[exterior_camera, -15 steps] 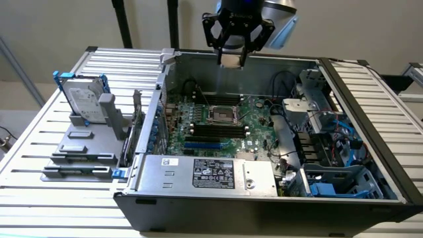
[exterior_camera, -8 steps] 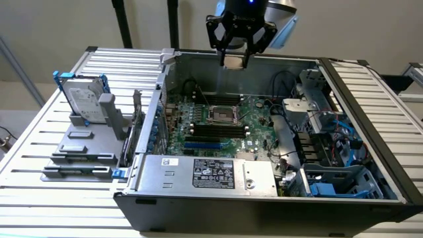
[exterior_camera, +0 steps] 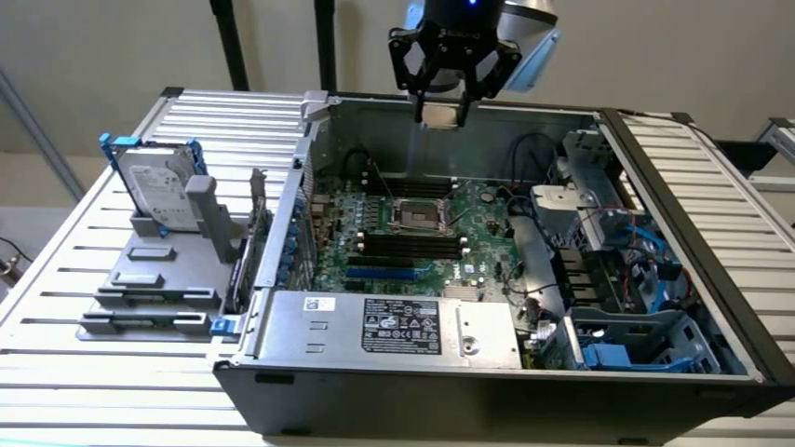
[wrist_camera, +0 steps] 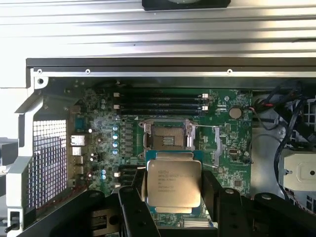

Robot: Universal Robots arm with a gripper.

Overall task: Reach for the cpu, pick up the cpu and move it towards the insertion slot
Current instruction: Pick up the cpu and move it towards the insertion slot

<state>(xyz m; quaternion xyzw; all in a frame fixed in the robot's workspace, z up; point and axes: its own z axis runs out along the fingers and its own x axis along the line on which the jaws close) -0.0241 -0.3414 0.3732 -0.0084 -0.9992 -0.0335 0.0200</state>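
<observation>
High above the open computer case, the pincer squeezes the cpu, with the insertion slot below it.

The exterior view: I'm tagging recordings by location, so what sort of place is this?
Probably a computer assembly or repair bench: an opened PC case lies on a slatted metal table, its motherboard exposed, while the hand holds the cpu above it.

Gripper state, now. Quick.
Gripper: shut on the cpu, holding it in the air above the open computer case, over the motherboard with the insertion slot below.
</observation>
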